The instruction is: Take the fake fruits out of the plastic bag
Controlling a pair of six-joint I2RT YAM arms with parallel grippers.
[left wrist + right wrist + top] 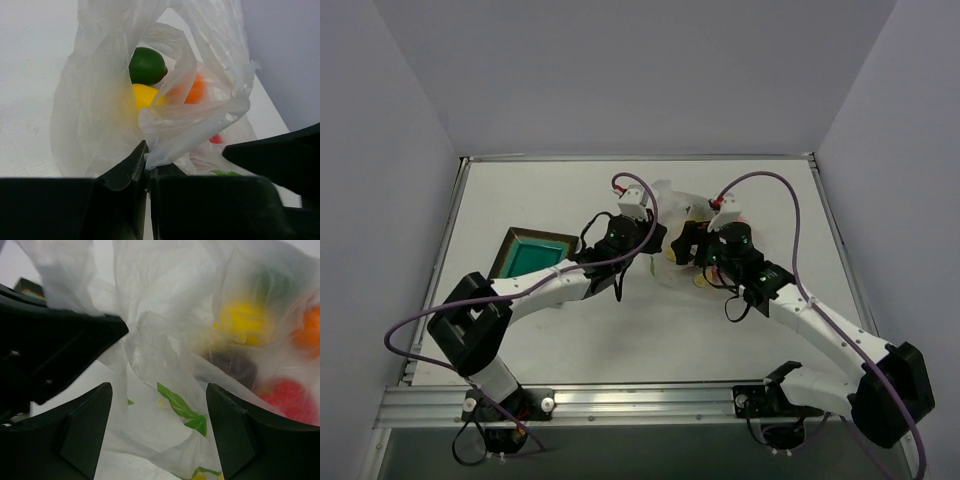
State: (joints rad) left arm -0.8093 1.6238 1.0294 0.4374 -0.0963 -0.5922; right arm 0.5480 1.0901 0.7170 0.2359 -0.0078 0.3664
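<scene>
while every fruit sits inside the film, the step in hand reads as opening the bag's mouth; nothing is lifted out yet.

- left gripper (146, 152): jaws together, clamped on a fold of the plastic bag (95, 115) at its near rim, holding the mouth up and open.
- right gripper (159, 405): jaws apart, with loose film of the bag between them and nothing pinched. it stands over the bag, its fingers close beside the left gripper's.
- fake fruits, all within the bag:
  - green ball (146, 65), far back in the bag's mouth.
  - yellow piece (144, 95), just in front of the green ball.
  - orange piece (196, 90), beside these, behind a fold of film.
  - dark ball (232, 365) and red piece (287, 397), low in the bag, seen only through the film.
- tray (528, 254): dark rim, teal centre, well apart from the bag on the left gripper's side.
- table (620, 330): white, under the bag.

next move, as judged: the right gripper needs a path into the mouth past the folds, since closing where it stands would likely catch film alone. it should enter with jaws apart toward the green or yellow piece, the ones nearest the opening, while the left gripper's clamp holds the rim.

brands, labels, writing: none readable. the bag bears only a green leaf print (182, 407) and small yellow citrus-slice prints.
</scene>
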